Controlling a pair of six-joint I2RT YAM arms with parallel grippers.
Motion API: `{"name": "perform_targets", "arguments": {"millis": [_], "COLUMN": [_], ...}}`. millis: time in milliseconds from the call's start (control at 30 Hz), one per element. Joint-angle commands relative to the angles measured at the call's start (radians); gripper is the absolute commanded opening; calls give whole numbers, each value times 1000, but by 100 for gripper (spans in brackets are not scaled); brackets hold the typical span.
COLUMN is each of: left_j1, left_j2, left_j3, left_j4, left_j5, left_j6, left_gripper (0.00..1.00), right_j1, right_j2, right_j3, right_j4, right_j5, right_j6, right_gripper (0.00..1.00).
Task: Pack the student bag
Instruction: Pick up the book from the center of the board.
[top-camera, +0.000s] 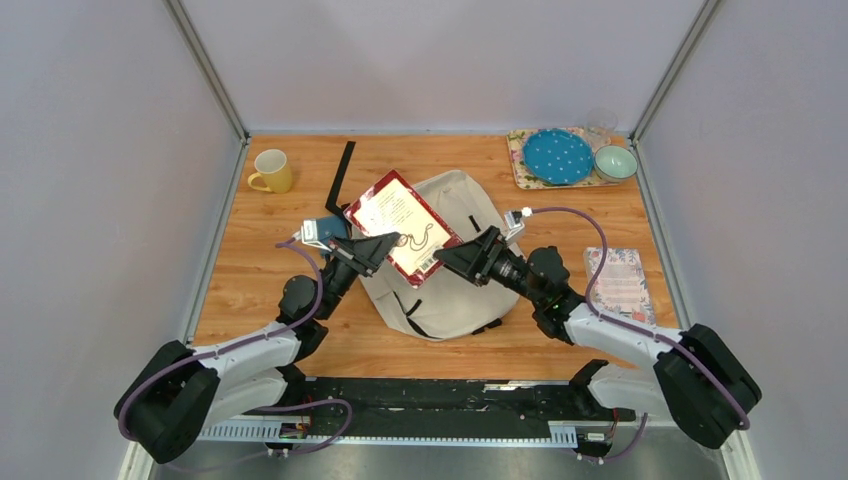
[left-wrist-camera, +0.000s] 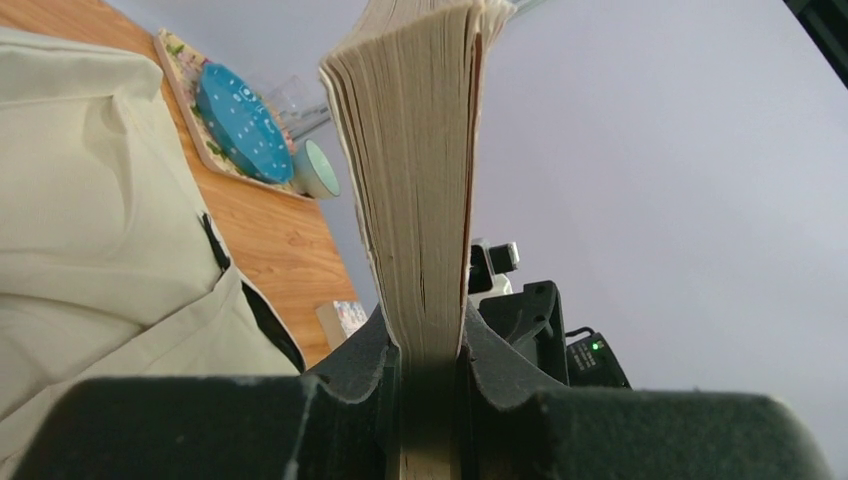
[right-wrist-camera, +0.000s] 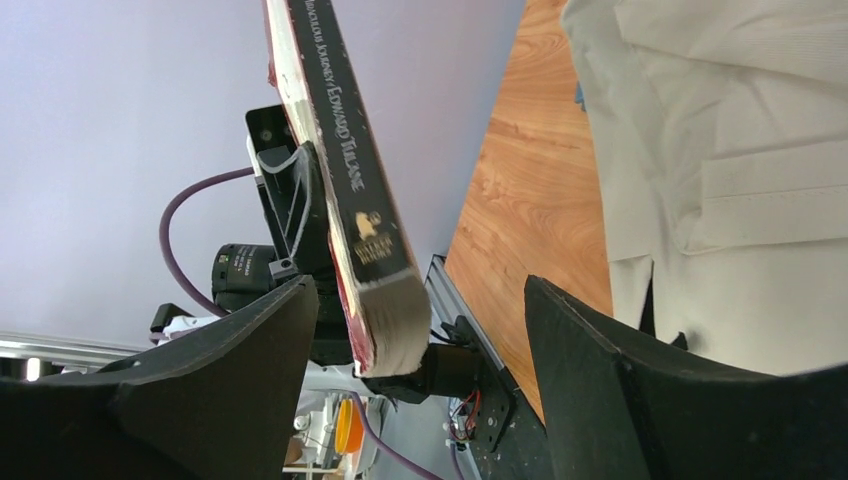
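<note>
Wooden bench (top-camera: 250, 290), both arms reaching in toward its middle. Student bag (top-camera: 440, 305), cream fabric, lies flat on the bench directly beneath both grippers, with its black strap (top-camera: 342, 175) trailing out beyond the left gripper (top-camera: 385, 243). Left gripper is clamped on a red-covered paperback book (top-camera: 400, 222). The left wrist view shows the page edge pinched tight between the jaws, and the book is raised clear of the bag and tilted. Right gripper (top-camera: 448, 258) faces the left one across the book with its jaws wide apart. In the right wrist view the book's spine corner sits between them, nearer one jaw; cannot tell whether it touches. Floral notebook (top-camera: 622, 283) lies flat on the bench to the outer side of the right gripper, beside that arm. Patterned tray (top-camera: 520, 160) is in the far corner beyond the right gripper, carrying a blue dotted plate (top-camera: 557, 157) and a pale green bowl (top-camera: 615, 162). Yellow mug (top-camera: 272, 171) stands upright, far beyond the left gripper and well apart from the bag.
</note>
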Motion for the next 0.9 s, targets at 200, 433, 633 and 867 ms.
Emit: {"name": "perform_targets", "arguments": {"millis": [200, 433, 633, 867], "left_j1": [-17, -34, -35, -25], "left_j2": [10, 64, 85, -19], "left_j3": [14, 2, -16, 176], "left_j4": [134, 185, 229, -528], "left_j5": [-43, -30, -1, 232], "left_j6": [-35, -90, -92, 283], "left_gripper": [0, 0, 4, 67], "right_j1": [39, 41, 41, 42], "right_j2": [117, 172, 149, -212], "right_j3": [81, 124, 104, 55], "right_j4": [201, 248, 253, -307], "right_j5": [-8, -17, -11, 263], "right_j6": [23, 26, 14, -164], "right_gripper": [71, 55, 0, 0]}}
